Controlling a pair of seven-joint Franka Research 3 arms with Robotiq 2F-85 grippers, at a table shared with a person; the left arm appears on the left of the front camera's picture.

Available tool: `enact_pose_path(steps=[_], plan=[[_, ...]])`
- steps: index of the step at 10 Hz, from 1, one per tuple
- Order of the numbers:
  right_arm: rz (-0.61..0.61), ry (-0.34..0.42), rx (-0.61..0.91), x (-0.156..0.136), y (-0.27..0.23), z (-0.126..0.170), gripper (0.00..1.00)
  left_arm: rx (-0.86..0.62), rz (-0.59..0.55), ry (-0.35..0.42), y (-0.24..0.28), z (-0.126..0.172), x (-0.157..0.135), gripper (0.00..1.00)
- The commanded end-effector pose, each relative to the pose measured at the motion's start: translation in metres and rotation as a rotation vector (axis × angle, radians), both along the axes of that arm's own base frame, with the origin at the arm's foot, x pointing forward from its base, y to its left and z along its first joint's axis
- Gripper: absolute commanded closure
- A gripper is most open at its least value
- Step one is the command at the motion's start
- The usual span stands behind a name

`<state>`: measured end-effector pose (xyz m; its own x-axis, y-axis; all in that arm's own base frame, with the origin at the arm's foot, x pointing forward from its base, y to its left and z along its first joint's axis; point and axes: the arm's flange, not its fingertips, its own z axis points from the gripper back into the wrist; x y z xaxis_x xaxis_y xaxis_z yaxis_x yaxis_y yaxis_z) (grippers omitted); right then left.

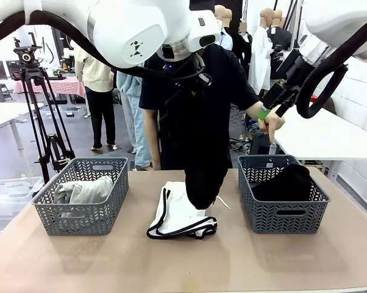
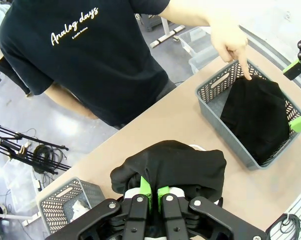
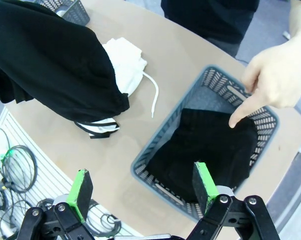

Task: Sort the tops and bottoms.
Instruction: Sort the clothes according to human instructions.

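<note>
Front view: a black garment (image 1: 205, 183) hangs over the middle of the tabletop (image 1: 171, 262), just above the white shorts (image 1: 177, 215) lying there. The grey top (image 1: 86, 190) sits in the left basket (image 1: 80, 223). Another black piece (image 1: 284, 182) fills the right basket (image 1: 287, 217), and the person's hand (image 1: 270, 122) points down at it.

Left wrist view: my left pincer (image 2: 153, 192) is clamped on the hanging garment, its pads pressed together in the cloth.

Right wrist view: my right pincer (image 3: 143, 192) stands wide apart and empty above the right basket.

I judge I'm mid-carry with one of the bottoms. Next I'd swing the left arm over to the right basket, clearing its rim, the pointing finger and my own right arm, then let go. The shorts are not yet sorted.
</note>
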<state>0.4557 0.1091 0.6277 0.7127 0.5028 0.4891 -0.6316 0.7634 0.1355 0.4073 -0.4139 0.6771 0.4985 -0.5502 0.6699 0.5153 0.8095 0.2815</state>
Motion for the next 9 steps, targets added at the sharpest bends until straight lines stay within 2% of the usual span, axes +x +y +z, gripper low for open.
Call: enact_pose_path(steps=[1,3,4,6,9], plan=[[-0.014,-0.002,-0.01,-0.003,0.0,-0.004,0.0,0.001,-0.001,-0.008,0.003,0.003,-0.001,1.0],[0.0,0.0,0.0,0.0,0.0,0.0,0.0,0.001,-0.001,-0.008,0.003,0.003,-0.001,1.0],[-0.009,-0.015,-0.008,-0.008,-0.003,0.008,0.0,0.001,-0.001,-0.008,0.003,0.003,-0.001,1.0],[-0.065,-0.098,-0.049,-0.04,-0.02,0.035,0.0,0.001,-0.001,-0.008,0.003,0.003,-0.001,1.0],[-0.193,-0.151,-0.075,-0.077,-0.053,0.058,0.0,0.001,-0.001,-0.008,0.003,0.003,-0.001,1.0]])
